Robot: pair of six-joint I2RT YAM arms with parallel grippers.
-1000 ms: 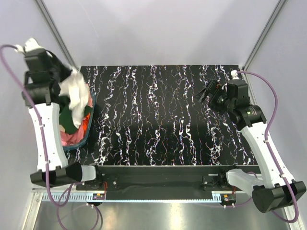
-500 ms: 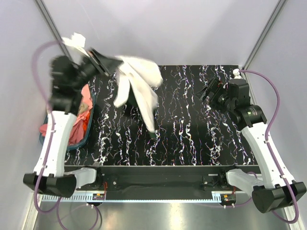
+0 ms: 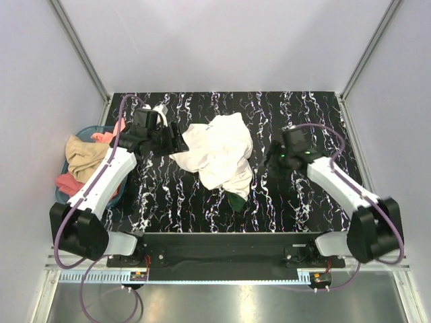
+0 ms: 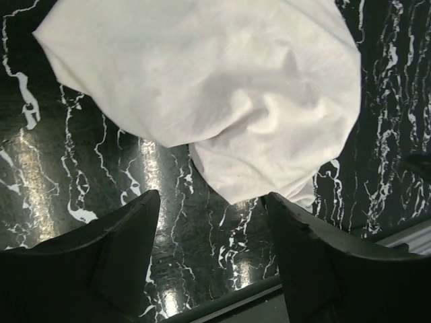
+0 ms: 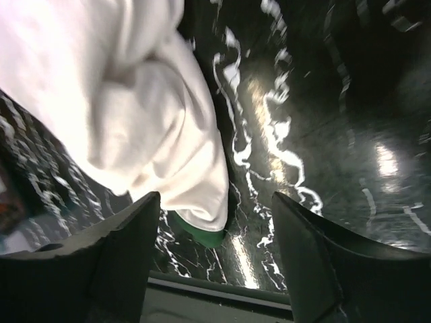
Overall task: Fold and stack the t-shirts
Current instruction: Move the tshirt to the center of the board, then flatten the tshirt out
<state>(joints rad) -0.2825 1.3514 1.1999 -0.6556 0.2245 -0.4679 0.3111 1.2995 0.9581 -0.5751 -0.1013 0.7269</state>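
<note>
left gripper [image 4: 210, 196]: jaws spread, holding nothing | cream-white t-shirt [image 4: 222, 87]: crumpled heap on the table [image 4: 81, 175], just ahead of its fingertips | right gripper [image 5: 215, 198]: jaws spread, empty | dark green t-shirt [image 5: 196, 232]: edge peeks from under the cream heap, ahead between its fingers

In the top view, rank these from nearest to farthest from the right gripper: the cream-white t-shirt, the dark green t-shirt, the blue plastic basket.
1. Cream-white t-shirt, crumpled just left of the right gripper.
2. Dark green t-shirt, peeking out under the cream one's near edge.
3. Blue plastic basket, at the far left.
</note>
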